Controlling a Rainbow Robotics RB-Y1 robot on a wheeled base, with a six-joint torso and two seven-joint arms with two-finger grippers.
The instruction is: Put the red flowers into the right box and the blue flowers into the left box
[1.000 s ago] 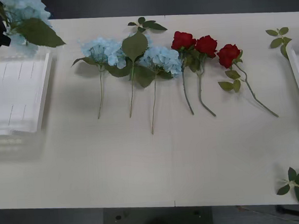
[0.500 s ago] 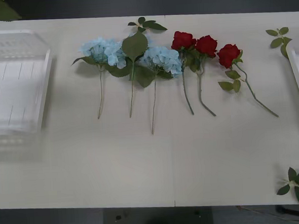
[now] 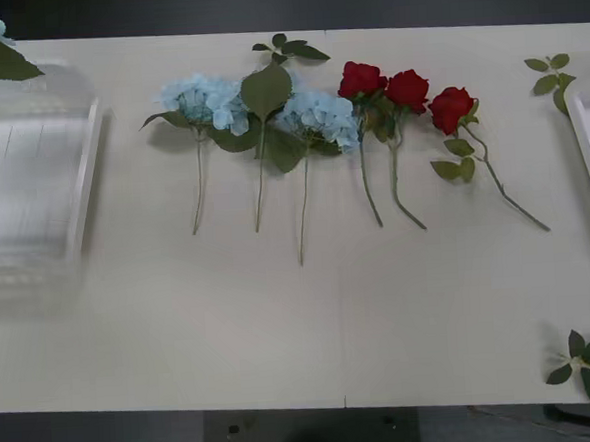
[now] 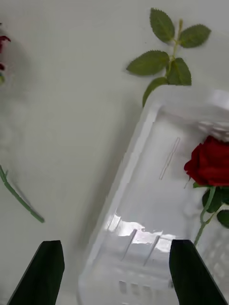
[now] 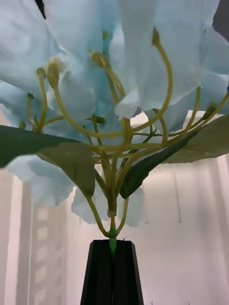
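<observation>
A: Blue flowers [image 3: 258, 103], the pale fluffy artificial clusters on thin stems — where are they?

B: Three lie in a row on the white table [image 3: 281, 322], beside three deep-red artificial roses [image 3: 406, 96]. A fourth blue cluster [image 5: 114, 86] is pinched by its stem in the left gripper [image 5: 113, 248], its black fingers pressed together, above the shallow white plastic left box [image 3: 32, 182].

A: And the right gripper [image 4: 113, 267]?

B: Spread wide over the white right box [image 4: 157, 209], where a fourth red rose [image 4: 212, 162] lies. A loose green leaf sprig [image 4: 169, 47] sits just beside its rim.
</observation>
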